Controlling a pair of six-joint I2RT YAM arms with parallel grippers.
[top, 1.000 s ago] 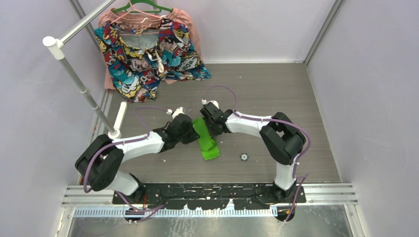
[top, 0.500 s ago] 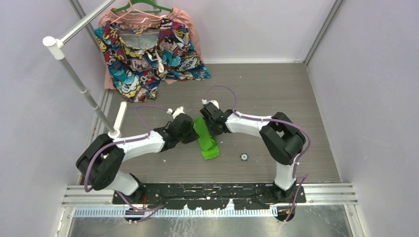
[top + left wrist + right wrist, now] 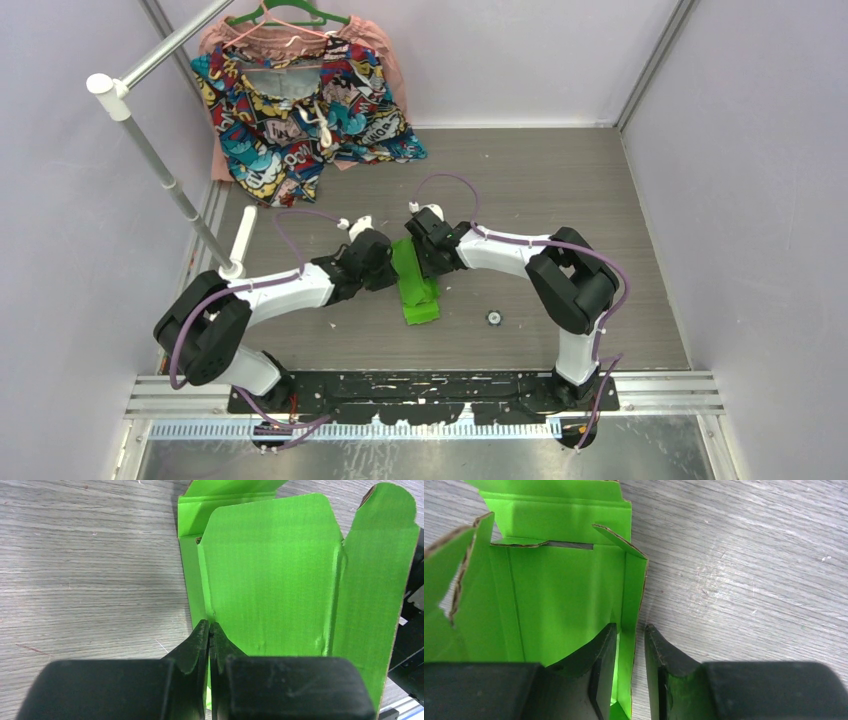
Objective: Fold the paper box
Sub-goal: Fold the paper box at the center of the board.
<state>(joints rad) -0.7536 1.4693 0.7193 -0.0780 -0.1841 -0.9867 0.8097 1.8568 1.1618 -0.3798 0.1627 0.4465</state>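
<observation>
Grip on the left: the left hand (image 3: 209, 626) is pinched tight on the near wall edge of the bright lime-green thin-card paper box (image 3: 272, 575), whose flaps stand open. The box sits mid-way on the grey wood-grain desk (image 3: 560, 180), lying between the two hands. Over on the right, the right hand (image 3: 630, 630) has its jaws narrowly apart, straddling the box's side wall, with a sliver of desk showing beside the outer jaw.

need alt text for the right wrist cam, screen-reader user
Two black fingers, slightly apart, straddle one raised side wall of a bright green paper box lying open on a grey wood-grain table. The box's end flaps are unfolded toward the top of the view; table fills the right half.
</observation>
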